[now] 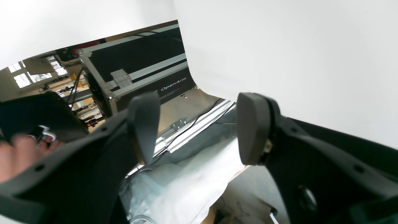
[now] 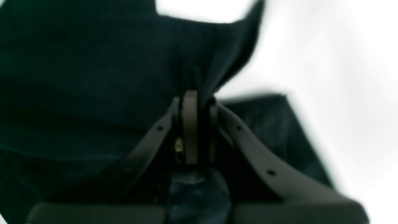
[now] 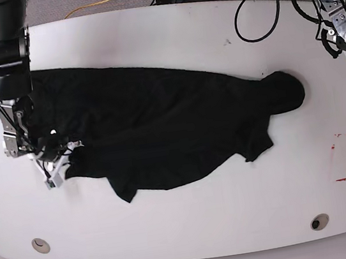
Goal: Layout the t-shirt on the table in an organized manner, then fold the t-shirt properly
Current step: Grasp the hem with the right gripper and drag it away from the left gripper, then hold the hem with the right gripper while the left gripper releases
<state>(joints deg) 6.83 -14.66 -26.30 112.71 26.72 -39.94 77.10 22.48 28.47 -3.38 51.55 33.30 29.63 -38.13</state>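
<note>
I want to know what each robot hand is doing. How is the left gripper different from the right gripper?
The left gripper is open and holds nothing; the right gripper is shut on the t-shirt, pinching black cloth. In the base view the left gripper is off to one side, apart from the t-shirt, while the right gripper sits at the t-shirt's opposite edge, low over the table. Both have the same dark curved fingers.

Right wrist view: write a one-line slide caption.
Right tool shut on a bunched fold of the black t-shirt, white table behind.
</note>
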